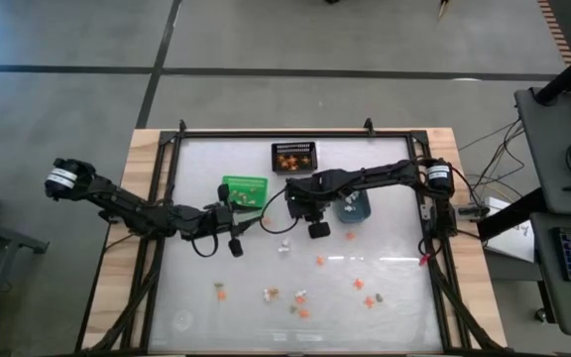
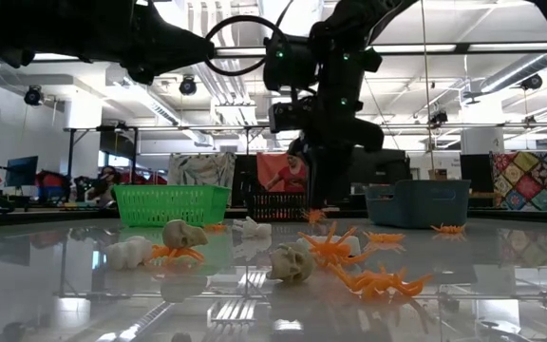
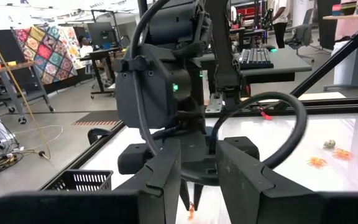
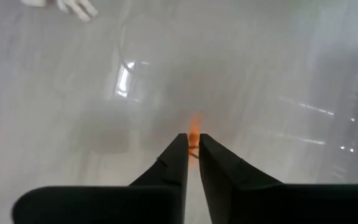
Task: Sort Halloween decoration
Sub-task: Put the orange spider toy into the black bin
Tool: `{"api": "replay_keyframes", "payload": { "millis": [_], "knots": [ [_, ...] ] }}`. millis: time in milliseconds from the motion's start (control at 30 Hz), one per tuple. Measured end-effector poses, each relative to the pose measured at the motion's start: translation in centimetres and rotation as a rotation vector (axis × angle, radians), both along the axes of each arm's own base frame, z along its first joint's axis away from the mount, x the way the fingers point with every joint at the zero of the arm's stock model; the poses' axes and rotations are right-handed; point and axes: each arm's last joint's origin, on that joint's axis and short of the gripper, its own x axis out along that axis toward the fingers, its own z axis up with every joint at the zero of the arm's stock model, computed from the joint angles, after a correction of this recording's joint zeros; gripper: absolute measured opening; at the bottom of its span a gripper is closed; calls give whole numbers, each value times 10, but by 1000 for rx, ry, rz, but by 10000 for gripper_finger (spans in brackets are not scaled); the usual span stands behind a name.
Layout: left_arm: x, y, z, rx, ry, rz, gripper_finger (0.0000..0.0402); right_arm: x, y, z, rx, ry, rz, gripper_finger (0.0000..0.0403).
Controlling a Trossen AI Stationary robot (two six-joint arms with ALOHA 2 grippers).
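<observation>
Item: orange trinket (image 4: 194, 138), one of the Halloween decoration, centre of right wrist view, long axis in line with the fingers. My right gripper (image 4: 192, 139) nips it at the tips, nearly closed. Left gripper (image 1: 234, 243), centre-left of high view, part open, empty.

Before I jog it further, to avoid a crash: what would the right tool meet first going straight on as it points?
The right tool points down at the glossy white tabletop; a small orange plastic trinket sits at its tips, likely first.
</observation>
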Motion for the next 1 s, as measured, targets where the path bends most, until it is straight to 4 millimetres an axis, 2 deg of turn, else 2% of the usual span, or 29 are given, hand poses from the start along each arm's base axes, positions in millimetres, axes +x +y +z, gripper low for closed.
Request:
{"api": "replay_keyframes", "payload": {
  "millis": [133,500,700,900,1000],
  "knots": [
    [0,0,0,0,0,0,86,0,-3,0,1,-1,-13,10],
    [0,0,0,0,0,0,86,0,-6,0,-6,-3,-24,9],
    [0,0,-1,-2,4,-1,86,-4,-14,-1,71,0,-189,9],
    [12,-5,-3,-24,47,-37,83,-21,3,1,84,-32,-230,8],
    [24,-8,-1,-10,100,-52,76,-30,16,12,92,-92,-281,9]
  ]
}}
